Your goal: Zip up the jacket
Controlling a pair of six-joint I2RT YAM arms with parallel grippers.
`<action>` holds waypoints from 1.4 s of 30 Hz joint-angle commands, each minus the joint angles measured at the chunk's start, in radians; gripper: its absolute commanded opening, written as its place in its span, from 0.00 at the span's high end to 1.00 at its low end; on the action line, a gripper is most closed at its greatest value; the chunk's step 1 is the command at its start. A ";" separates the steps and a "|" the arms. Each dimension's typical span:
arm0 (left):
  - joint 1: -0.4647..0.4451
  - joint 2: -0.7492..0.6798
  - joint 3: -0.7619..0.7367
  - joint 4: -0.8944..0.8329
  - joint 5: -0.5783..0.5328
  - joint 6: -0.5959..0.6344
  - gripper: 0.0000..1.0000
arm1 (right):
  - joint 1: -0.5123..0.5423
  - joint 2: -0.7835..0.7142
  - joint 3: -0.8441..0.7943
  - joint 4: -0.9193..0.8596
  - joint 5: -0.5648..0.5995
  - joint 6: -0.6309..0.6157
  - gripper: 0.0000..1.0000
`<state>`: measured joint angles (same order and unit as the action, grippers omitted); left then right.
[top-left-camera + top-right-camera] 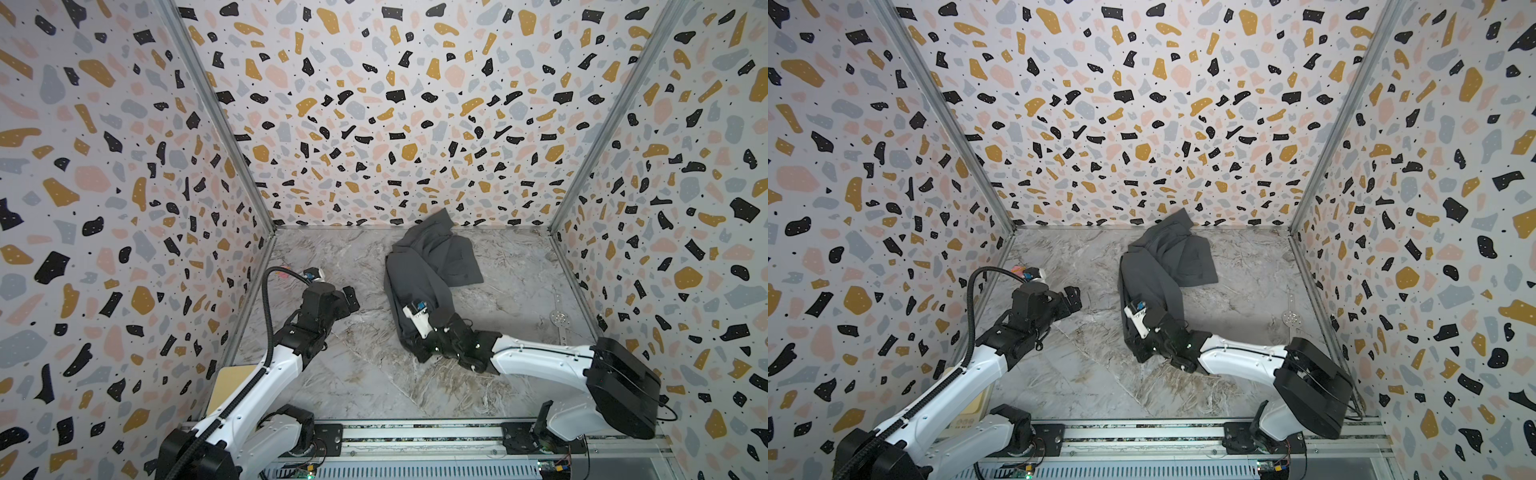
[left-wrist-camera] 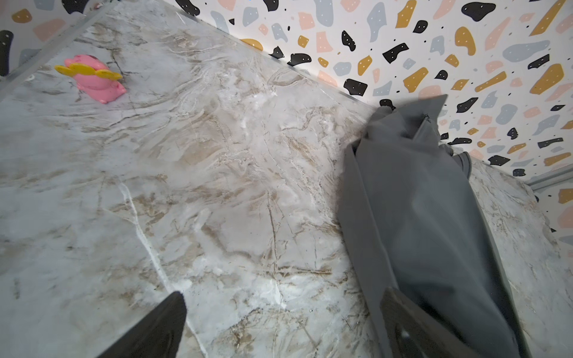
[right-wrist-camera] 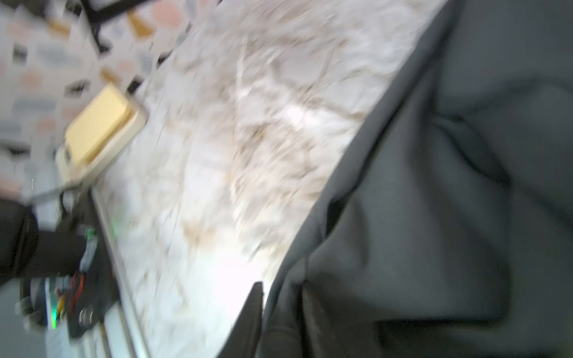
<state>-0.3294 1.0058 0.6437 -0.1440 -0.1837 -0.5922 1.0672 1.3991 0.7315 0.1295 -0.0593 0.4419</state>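
The jacket (image 1: 430,266) lies crumpled on the table (image 1: 365,382) near the back wall, and it does not look zipped at all yet. The left gripper (image 1: 351,300) is wide apart and holds nothing. The right gripper (image 1: 417,345) is down in the jacket's near end, but I cannot tell if it pinches the cloth.

Motion blur smeared the right wrist view, so the right tool (image 3: 280,316) (sunk among folds of the jacket (image 1: 419,266)) gave no readable jaw state. The left tool (image 2: 280,296) had both fingers cut off by the left wrist view's edge.
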 commanded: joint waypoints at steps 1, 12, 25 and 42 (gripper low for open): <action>-0.005 0.018 -0.029 0.041 0.057 0.003 0.00 | 0.061 -0.137 0.020 -0.160 0.156 0.083 0.39; -0.157 0.185 0.080 0.105 0.079 -0.010 0.00 | -0.549 -0.243 0.183 -0.219 -0.045 -0.002 0.19; -0.249 0.391 0.195 0.140 0.104 -0.074 0.00 | -0.635 0.168 0.230 -0.114 -0.419 -0.021 0.22; -0.016 0.146 0.059 0.081 0.226 -0.027 0.01 | 0.074 0.340 0.461 -0.210 -0.084 0.031 0.65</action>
<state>-0.3740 1.2041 0.7235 -0.0463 -0.0010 -0.6479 1.0424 1.6966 1.1168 0.0017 -0.2447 0.4793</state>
